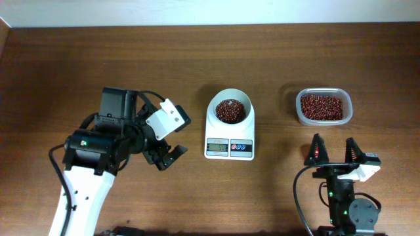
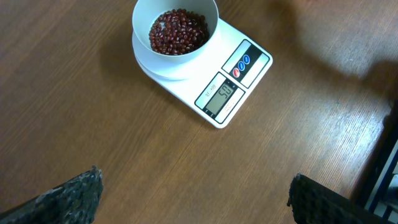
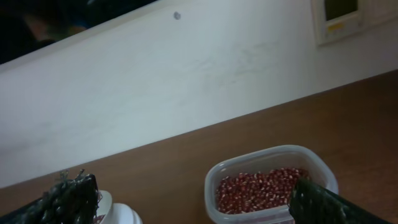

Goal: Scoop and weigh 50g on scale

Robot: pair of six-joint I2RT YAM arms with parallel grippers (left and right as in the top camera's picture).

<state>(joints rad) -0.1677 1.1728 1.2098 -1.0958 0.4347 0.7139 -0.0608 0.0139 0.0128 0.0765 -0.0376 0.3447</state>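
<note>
The scale [image 1: 229, 134] is sitting mid-table [image 1: 79, 52], its bowl [image 1: 230, 99] holding red beans. Both grippers are standing wide open, holding nothing: left gripper [image 1: 169, 157] beside the scale, right gripper [image 1: 335, 149] near the tub [image 1: 323, 122].

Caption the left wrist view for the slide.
Open left gripper hovers over the wooden table, facing the scale, whose white bowl holds red beans; display apparently reads 50.

A clear tub [image 1: 323, 122] of red beans [image 1: 321, 107] sits to the right of the scale on the brown wooden surface [image 1: 79, 59].
</note>
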